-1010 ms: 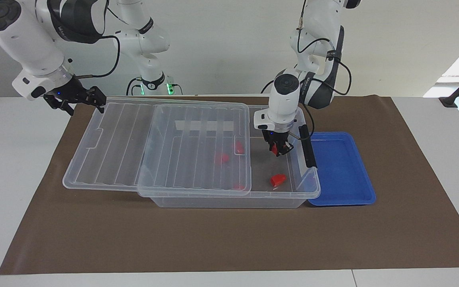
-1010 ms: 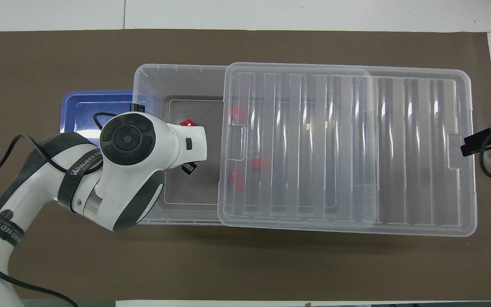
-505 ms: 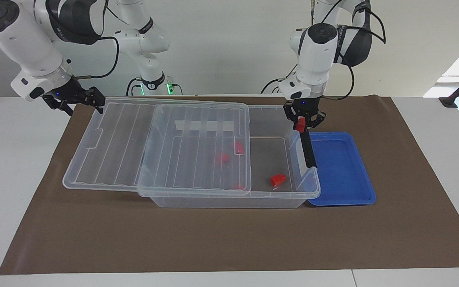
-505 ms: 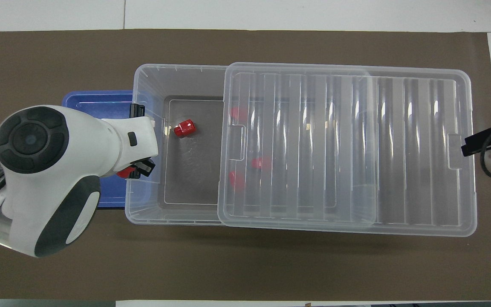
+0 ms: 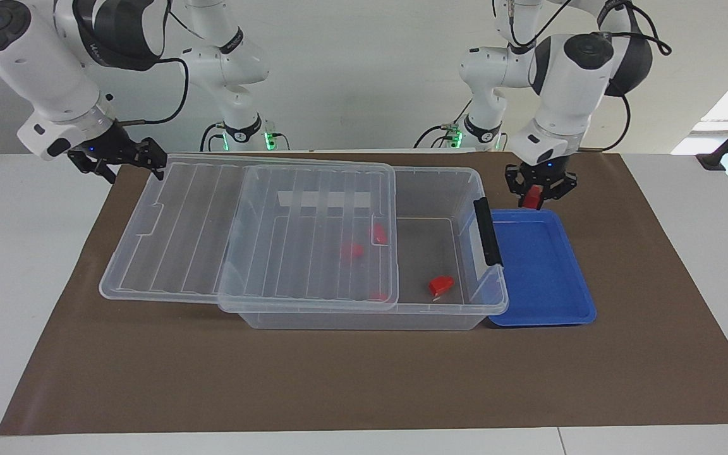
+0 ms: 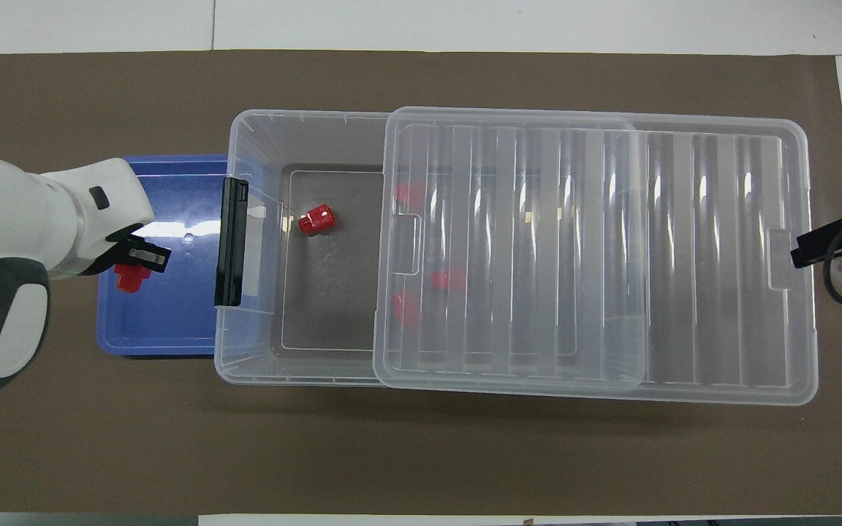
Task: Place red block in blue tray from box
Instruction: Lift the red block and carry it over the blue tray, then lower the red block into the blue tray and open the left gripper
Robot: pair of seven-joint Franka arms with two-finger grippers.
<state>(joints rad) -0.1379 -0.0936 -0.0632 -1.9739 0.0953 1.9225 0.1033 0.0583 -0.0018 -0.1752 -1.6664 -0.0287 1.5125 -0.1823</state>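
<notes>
Red block (image 5: 533,197) pinched in the left claw (image 5: 539,201) hangs over the blue tray (image 5: 576,303), high above the tray's middle though just clear of its rim in the facing view. The clear box (image 5: 465,303) sits touching the tray on the brown mat (image 5: 364,379), its ribbed lid (image 5: 168,253) slid toward the right arm's end so that only the part by the black latch (image 5: 487,240) lies open. One loose red piece (image 5: 441,285) rests on the box floor in that open part; others show as red blurs under the lid.

Height is the main risk: released from where it hangs, the chunky piece (hard plastic by the look of it) could bounce off the shallow tray and roll over the low rim onto the mat or the worktop (image 5: 23,253). Position is the lesser risk, since the block hangs well inside the tray's edges. A safer course, judging from both views, is to keep it over the tray's middle and lower it before letting go.

The right claw (image 5: 125,157) waits with fingers apart high by the middle of the lid's edge at its own end of the worktop, holding nothing; a nudge from it would shift the lid.
</notes>
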